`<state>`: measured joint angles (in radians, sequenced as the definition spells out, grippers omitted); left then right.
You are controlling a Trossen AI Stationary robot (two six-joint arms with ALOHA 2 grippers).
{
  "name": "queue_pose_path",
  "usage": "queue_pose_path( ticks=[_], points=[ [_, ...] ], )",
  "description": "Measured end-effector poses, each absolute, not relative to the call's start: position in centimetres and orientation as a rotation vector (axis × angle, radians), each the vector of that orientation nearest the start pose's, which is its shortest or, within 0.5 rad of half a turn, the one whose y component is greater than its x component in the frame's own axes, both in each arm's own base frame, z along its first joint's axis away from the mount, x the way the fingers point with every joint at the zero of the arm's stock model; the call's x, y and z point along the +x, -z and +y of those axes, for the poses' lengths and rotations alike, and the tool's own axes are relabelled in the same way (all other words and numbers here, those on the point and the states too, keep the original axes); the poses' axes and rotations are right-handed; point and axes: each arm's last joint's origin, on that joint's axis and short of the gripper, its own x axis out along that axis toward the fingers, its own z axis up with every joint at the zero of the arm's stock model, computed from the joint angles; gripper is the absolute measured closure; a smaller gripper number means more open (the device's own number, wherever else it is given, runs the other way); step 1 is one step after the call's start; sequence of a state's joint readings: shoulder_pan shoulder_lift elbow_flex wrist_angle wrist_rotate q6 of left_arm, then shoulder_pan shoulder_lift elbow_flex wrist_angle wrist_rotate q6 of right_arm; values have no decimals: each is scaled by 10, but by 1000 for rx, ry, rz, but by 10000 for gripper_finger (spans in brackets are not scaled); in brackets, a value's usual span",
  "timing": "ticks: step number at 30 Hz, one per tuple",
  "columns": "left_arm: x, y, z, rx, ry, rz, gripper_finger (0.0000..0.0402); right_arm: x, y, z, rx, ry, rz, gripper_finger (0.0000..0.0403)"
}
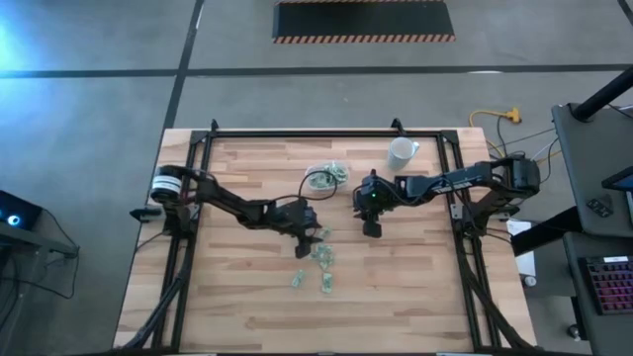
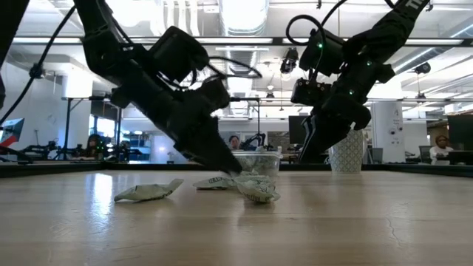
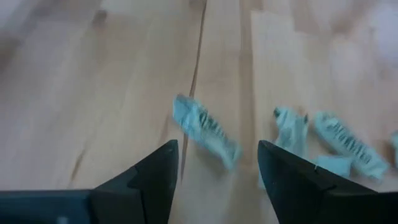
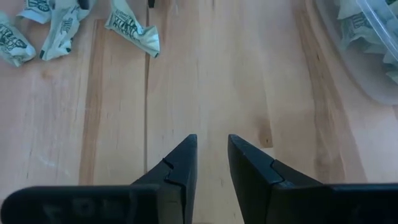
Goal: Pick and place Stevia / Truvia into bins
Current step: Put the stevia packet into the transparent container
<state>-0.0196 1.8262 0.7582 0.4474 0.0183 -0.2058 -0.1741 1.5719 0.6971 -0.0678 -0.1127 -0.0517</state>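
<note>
Several light green and white Stevia packets lie loose on the wooden table near its middle (image 1: 321, 257). More of them lie in the clear bin (image 1: 327, 177) farther back. My left gripper (image 1: 309, 240) hangs low over the loose packets, open, slanting down. One packet (image 3: 205, 130) lies just ahead of its fingers, with its near end in the gap between them and touching neither. My right gripper (image 1: 372, 229) hovers to the right of the packets, open by a narrow gap with nothing in it (image 4: 212, 146).
A white cup (image 1: 401, 151) stands at the back right, beyond the right arm. In the right wrist view, the bin's rim (image 4: 367, 68) lies to one side and crumpled packets (image 4: 134, 31) ahead. Bare wood lies toward the table's near edge (image 1: 326, 331).
</note>
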Motion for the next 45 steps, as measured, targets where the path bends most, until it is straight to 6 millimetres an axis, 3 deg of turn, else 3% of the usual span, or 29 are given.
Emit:
queue_pose_path(
  ticks=[6,14,18,23,29,32,35,45],
  points=[
    [336,-114,-7,-193,-31,634,259,276,-140,-45,86,32,934,330],
    [336,-114,-7,-139,-19,637,392,276,-140,-45,84,31,935,330],
    [335,-118,-7,-128,-18,630,397,276,-140,-45,84,31,935,326],
    [331,-143,-6,-60,-44,579,401,276,-140,-45,80,29,937,329],
    [319,-179,6,148,-285,520,401,276,-140,-45,70,24,936,334],
    [314,-191,21,260,-454,501,401,276,-140,-45,69,25,935,331],
    [312,-194,43,279,-510,518,401,276,-140,-45,74,27,934,329],
    [319,-178,110,186,-473,573,401,277,-140,-46,79,30,931,335]
  ],
)
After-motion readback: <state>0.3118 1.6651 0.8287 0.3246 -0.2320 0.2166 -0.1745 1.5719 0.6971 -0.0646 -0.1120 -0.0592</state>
